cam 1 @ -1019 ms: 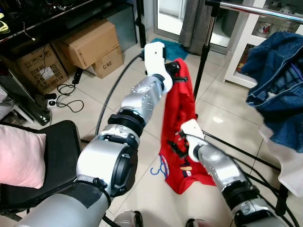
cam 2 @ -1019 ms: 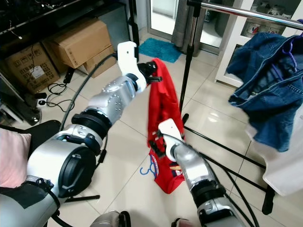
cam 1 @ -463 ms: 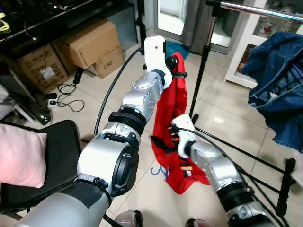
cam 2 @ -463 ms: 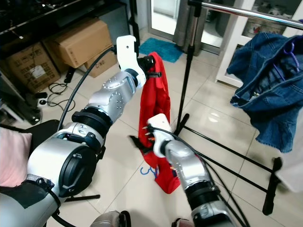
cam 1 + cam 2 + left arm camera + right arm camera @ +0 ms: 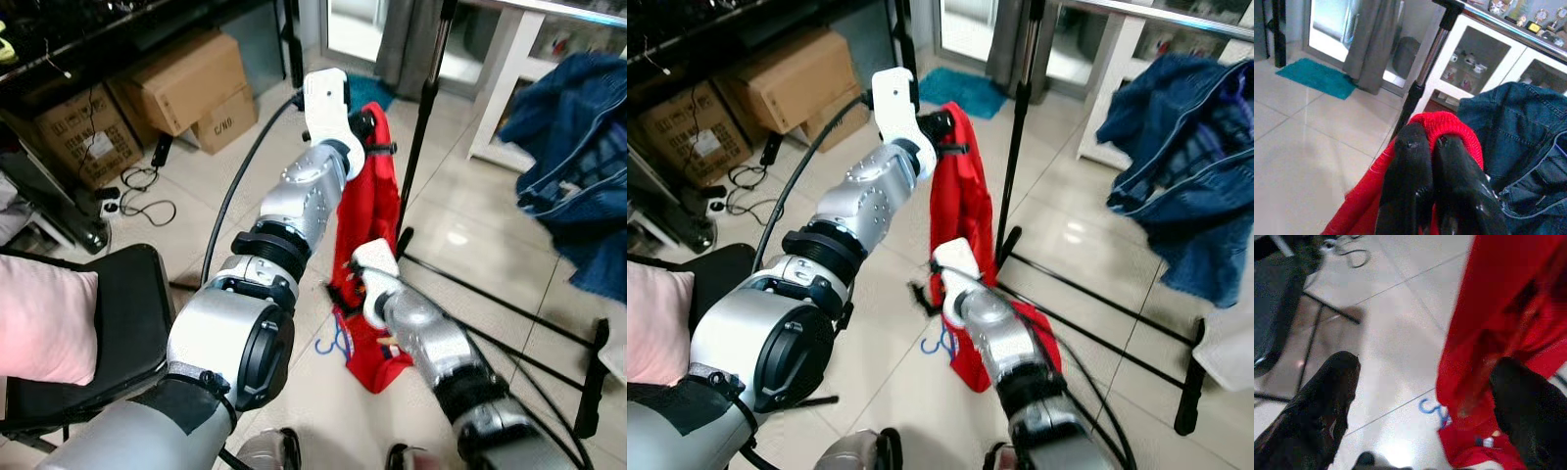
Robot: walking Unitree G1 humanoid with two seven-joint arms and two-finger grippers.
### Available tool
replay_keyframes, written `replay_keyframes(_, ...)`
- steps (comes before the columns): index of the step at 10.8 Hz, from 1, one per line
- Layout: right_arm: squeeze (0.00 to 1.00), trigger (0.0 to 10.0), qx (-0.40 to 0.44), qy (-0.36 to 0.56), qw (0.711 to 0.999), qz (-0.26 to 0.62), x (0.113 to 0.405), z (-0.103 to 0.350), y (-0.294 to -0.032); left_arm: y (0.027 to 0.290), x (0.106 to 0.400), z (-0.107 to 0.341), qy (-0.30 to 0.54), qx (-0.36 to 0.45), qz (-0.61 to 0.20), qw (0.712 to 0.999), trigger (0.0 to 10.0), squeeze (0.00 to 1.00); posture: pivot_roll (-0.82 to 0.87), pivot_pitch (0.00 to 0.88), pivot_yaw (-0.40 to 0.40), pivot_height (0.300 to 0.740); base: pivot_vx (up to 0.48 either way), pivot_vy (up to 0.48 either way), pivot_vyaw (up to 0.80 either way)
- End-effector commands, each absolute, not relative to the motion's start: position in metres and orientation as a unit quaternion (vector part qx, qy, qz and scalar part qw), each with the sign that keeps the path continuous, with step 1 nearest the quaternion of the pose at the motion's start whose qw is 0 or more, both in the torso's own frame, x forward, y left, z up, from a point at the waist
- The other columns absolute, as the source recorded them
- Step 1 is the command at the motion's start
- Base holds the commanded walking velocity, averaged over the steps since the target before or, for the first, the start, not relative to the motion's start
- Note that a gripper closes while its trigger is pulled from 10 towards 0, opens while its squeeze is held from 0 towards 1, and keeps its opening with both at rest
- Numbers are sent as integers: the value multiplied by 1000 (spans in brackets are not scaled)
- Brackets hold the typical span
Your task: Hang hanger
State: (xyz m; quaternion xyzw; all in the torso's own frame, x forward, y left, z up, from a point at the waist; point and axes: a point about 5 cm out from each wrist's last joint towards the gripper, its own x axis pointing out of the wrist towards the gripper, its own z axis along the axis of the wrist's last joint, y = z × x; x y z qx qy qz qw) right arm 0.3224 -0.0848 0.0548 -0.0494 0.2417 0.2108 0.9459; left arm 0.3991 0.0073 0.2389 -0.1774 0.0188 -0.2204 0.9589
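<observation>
Left gripper [image 5: 1432, 147] raised at 12 o'clock, fingers pressed together pinching the top of the red garment [image 5: 377, 196], hanging down to the tiled floor [image 5: 460, 225]; right gripper [image 5: 1425, 396] spread wide beside its lower part; blue hanger hook [image 5: 939, 343] on floor at 6 o'clock; rack pole [image 5: 423, 88] and denim jacket [image 5: 573, 166] at 2 o'clock

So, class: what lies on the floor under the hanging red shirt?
A blue hanger lies on the tiled floor beside the red shirt's lower edge. Part of it is covered by the cloth, so its whole shape cannot be seen.
</observation>
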Motion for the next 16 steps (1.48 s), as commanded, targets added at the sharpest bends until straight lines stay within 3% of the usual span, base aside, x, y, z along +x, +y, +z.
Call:
replay_keyframes(1,0,10000,-42,239,949,202,323,55,-84,-8,394,255,-1,-185,-241,953,0,0,0,169,123,740,0,0,0)
replay_keyframes(5,0,10000,-54,242,958,146,323,49,-112,1,393,257,-2,-190,-242,952,0,0,2,161,126,740,0,0,0)
replay_keyframes(6,0,8235,-44,238,961,134,324,50,-116,1,393,260,-4,-193,-245,950,0,0,4,160,127,740,0,0,0)
replay_keyframes(7,0,4941,-38,234,963,127,325,51,-118,1,392,261,-5,-194,-248,949,0,0,7,159,129,740,0,0,0)
replay_keyframes(8,0,3098,-17,228,965,131,327,53,-116,-1,390,260,-2,-193,-251,949,0,0,11,160,132,740,0,0,0)
replay_keyframes(9,0,2980,-4,222,965,139,327,54,-111,-3,388,259,2,-193,-254,948,0,0,12,161,134,740,0,0,0)
replay_keyframes(10,0,3804,6,218,965,143,327,55,-107,-4,388,259,3,-194,-255,947,0,0,14,165,139,740,0,0,0)
replay_keyframes(11,0,6784,24,211,965,152,327,57,-100,-5,387,258,5,-194,-256,947,0,0,15,167,143,740,0,0,0)
replay_keyframes(12,0,8471,34,203,966,158,327,60,-94,-6,386,258,7,-196,-258,946,0,0,15,168,145,740,0,0,0)
replay_keyframes(14,0,10000,38,199,966,159,327,61,-89,-9,384,258,10,-197,-260,945,0,0,17,170,149,740,0,0,0)
replay_keyframes(16,0,10000,47,186,966,171,327,65,-82,-10,384,255,14,-191,-256,948,0,0,18,170,149,740,0,0,0)
